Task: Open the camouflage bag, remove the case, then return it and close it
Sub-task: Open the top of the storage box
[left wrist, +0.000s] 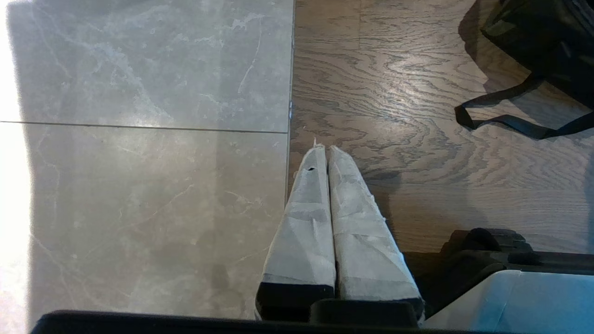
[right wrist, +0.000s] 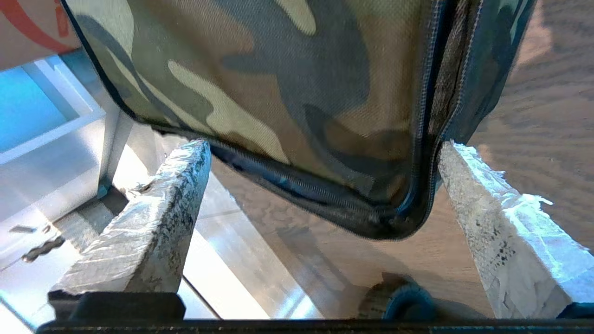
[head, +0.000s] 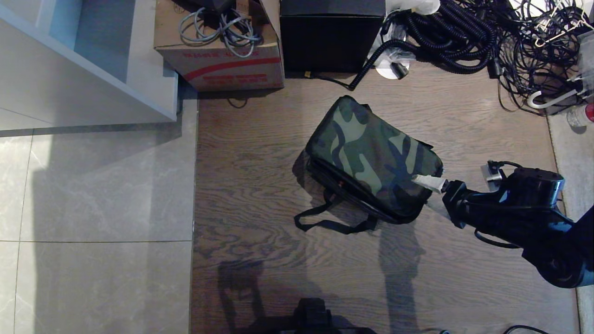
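The camouflage bag [head: 371, 157] lies on the wooden floor with its green lid up and its black strap [head: 325, 222] trailing toward me. My right gripper [head: 424, 183] reaches in from the right, open, with one taped finger over the lid's near right corner. In the right wrist view that gripper [right wrist: 322, 146] straddles the zipped corner of the bag [right wrist: 278, 69] without holding anything. The case is in plain view. My left gripper [left wrist: 325, 148] hangs parked over the seam between tile and wood, shut and empty, with the bag [left wrist: 547, 41] far off to its side.
A brown cardboard box [head: 218, 51] with cables and a plain black cube box [head: 332, 37] stand behind the bag. A heap of black cables [head: 464, 37] fills the back right. A white shelf unit [head: 93, 60] stands at the back left, with grey tile [head: 93, 185] beside the wood.
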### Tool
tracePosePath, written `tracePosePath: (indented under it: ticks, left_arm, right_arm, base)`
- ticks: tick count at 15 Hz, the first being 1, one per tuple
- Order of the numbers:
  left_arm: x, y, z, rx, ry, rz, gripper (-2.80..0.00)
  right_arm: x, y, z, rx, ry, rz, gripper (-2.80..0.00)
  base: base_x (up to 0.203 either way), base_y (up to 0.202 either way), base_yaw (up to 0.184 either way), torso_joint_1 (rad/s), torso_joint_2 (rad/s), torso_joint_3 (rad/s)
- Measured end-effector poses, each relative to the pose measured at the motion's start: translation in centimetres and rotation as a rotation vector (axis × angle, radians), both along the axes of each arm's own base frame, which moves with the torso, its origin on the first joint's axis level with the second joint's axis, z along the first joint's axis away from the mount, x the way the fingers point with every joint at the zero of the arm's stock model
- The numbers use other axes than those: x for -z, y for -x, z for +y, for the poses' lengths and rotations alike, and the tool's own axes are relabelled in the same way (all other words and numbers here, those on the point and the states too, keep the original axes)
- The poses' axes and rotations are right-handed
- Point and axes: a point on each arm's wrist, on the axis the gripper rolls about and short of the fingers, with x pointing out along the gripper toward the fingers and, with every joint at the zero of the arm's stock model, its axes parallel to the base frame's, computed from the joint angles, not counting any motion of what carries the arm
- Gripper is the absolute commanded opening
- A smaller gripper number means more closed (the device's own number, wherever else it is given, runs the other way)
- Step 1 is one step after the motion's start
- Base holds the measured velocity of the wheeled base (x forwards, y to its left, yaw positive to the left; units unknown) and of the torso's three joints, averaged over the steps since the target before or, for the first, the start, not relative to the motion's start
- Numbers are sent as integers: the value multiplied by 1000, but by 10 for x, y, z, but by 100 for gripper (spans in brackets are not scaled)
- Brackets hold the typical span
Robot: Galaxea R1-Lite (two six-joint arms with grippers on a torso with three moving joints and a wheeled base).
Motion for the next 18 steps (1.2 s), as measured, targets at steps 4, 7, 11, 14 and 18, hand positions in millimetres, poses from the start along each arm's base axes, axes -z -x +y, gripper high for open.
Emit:
tracePosePath:
  ticks: [4, 7, 11, 14, 18]
  left_arm:
    - [0, 0, 0, 0, 0, 0, -280]
    - [0, 0, 0, 0, 0, 0, -280]
    - [0, 0, 0, 0, 0, 0, -280]
    - [0, 0, 0, 0, 0, 0, -280]
    - [0, 0, 0, 0, 0, 0, -280]
  right_arm:
    - [-7, 1, 0, -8, 8, -49, 0]
    - [-6, 8, 1, -25, 9, -50, 0]
    - [4, 7, 8, -33, 13, -17, 0]
    - [14, 2, 13, 0, 24, 7, 0]
    - [22, -1, 17, 2, 33, 14, 0]
  base:
    - [0, 0, 0, 0, 0, 0]
    - [0, 0, 0, 0, 0, 0]
    - [0, 0, 0, 0, 0, 0]
    - [0, 0, 0, 0, 0, 0]
    - [0, 0, 0, 0, 0, 0]
